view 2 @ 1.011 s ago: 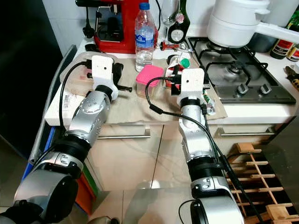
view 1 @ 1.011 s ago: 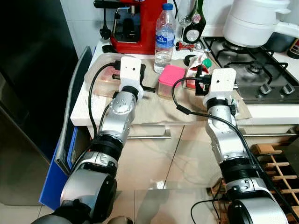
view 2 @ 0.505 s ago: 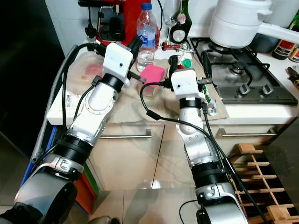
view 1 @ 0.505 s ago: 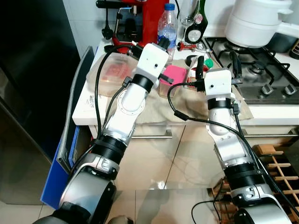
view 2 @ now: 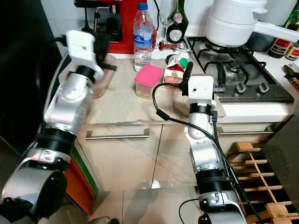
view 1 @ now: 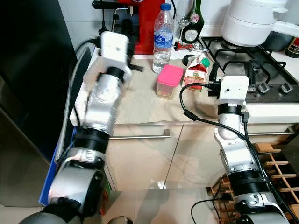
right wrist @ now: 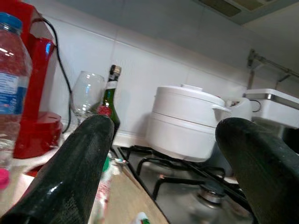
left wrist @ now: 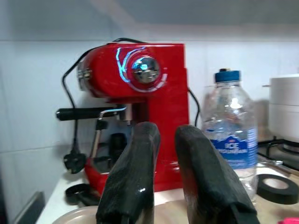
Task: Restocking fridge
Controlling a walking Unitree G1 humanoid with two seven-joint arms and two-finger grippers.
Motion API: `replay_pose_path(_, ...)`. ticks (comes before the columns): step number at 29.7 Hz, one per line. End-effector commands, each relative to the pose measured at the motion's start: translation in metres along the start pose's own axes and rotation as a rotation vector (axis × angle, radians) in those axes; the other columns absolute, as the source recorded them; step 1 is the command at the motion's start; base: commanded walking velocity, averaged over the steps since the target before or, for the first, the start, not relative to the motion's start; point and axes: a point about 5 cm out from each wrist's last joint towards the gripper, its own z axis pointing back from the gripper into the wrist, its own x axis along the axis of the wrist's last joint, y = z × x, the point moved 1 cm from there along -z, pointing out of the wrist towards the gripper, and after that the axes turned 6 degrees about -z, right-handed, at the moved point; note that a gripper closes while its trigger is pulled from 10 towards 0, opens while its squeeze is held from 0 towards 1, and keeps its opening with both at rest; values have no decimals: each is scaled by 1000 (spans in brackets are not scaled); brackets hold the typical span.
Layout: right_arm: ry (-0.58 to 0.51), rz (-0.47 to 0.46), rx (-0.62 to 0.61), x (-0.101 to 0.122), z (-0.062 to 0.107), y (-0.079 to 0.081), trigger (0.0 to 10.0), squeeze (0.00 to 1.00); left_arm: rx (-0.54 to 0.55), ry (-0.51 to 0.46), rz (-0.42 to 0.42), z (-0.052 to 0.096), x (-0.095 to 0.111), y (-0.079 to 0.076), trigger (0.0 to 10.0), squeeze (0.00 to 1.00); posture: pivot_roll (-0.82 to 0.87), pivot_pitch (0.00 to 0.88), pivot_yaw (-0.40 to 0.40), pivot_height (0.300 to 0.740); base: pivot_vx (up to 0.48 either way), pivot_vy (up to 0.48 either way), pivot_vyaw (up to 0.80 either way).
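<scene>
**Both arms pulled back from the food items – nothing held yet**

While the items to be restocked remain on the bench (view 1: 140, 105), both arms have been repositioned. The left end effector (left wrist: 163, 186), which half a second ago was stretched across toward the pink-lidded container (view 1: 169, 82), has been swung back to the bench's left rear corner, in front of the red coffee machine (left wrist: 140, 98); its fingers are seen almost pressed together, a narrow gap between them, with nothing pinched. The right end effector (view 2: 204, 73) has been drawn back toward the front edge of the bench beside the hob (view 1: 247, 65), fingers spread wide and empty.

The pink-lidded container stands near the middle of the bench, the small carton (view 1: 196, 74) just beside it on the hob side, and the water bottle (view 1: 162, 37) behind them toward the rear edge. A clear tray (view 2: 100, 77) lies at the left edge, largely hidden by the left arm.

Judged from this, no item has been secured – the earlier reach appears abandoned or reset, and a fresh grasp will be needed before anything can be carried to the dark fridge (view 1: 32, 79) at the left.
</scene>
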Motion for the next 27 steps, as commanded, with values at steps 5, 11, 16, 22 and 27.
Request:
replay_pose_path(5, -6, -31, -12, 6, -2, -3, 10000, 0, -28, -9, -3, -7, 12, 5, 10000, 1000, 92, 0, 6, 740, 0, 0, 0)
replay_pose_path(11, 3, -38, 5, 6, 0, 0, 10000, 0, -60, 47, -60, -8, 5, 13, 10000, 1000, 94, 0, -3, 740, 0, 0, 0)
replay_pose_path(16, 58, -118, 16, 2, 0, 4, 10000, 0, -121, 169, -12, -4, -16, 8, 10000, 1000, 93, 0, 1, 740, 0, 0, 0)
replay_pose_path(22, 83, -134, 22, -1, 3, 4, 10000, 0, -142, 153, -160, 2, -16, 19, 10000, 1000, 91, 0, 5, 740, 0, 0, 0)
replay_pose_path(27, 83, -135, 27, 0, 5, 3, 10000, 0, -118, 131, -124, 1, -9, 30, 10000, 1000, 92, 0, 5, 740, 0, 0, 0)
